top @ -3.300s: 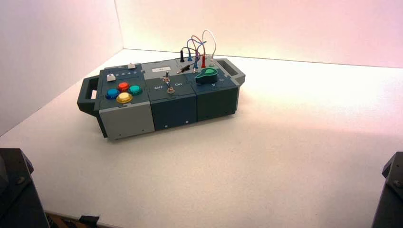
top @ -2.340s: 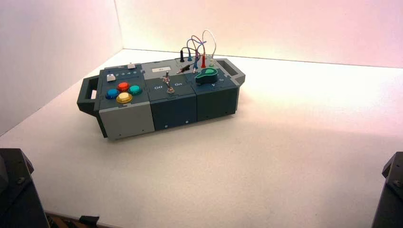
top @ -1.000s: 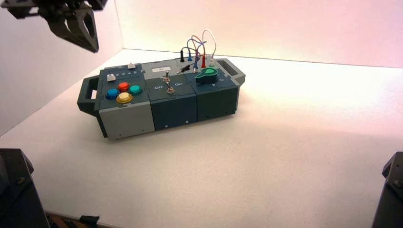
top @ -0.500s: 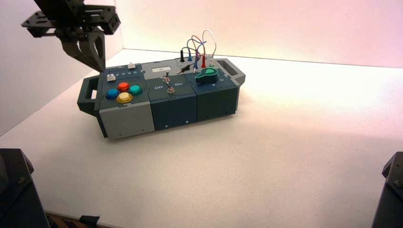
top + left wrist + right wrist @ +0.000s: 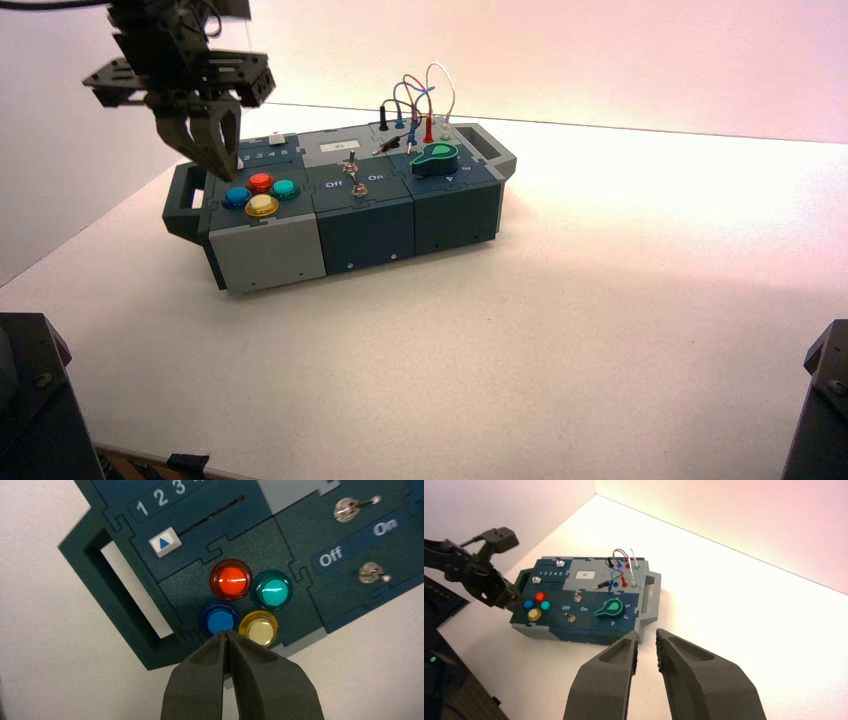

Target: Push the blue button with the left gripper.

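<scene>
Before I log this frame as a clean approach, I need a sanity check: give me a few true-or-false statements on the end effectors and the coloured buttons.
1. The left end effector has its fingers closed together, tips at the edge of the blue button. True.
2. The blue button sits between the red button and the yellow button, with the teal-green button opposite it. True.
3. The left end effector hangs over the green pointer knob. False: it is over the button cluster at the box's left end.
4. The right end effector rests on the box. False: it hangs well clear of it.
</scene>
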Controlling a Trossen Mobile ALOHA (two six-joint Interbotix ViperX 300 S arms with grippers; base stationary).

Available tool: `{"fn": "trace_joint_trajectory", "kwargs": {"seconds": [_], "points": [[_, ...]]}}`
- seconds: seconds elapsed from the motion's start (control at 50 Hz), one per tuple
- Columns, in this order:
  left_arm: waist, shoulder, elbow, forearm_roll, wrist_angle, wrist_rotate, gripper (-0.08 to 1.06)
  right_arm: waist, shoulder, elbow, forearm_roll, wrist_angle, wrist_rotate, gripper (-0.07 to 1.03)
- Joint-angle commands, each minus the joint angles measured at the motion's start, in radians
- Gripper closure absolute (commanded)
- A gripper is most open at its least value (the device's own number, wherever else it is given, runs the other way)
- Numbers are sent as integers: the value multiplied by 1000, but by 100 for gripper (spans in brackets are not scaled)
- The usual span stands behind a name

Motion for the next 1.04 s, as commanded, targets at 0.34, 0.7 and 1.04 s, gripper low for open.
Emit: {"fn": "trace_joint_trajectory", "kwargs": {"seconds": [0.34, 0.7, 1.04], "points": [[-6, 74, -49, -2, -20, 11, 100, -2, 5, -18, 6, -11, 5, 74], [3, 40, -48, 0, 18, 11, 101, -2, 5, -23, 2, -31, 6, 73], [35, -114, -32, 5, 63, 5, 101, -2, 5, -17, 2, -44, 6, 73]]}}
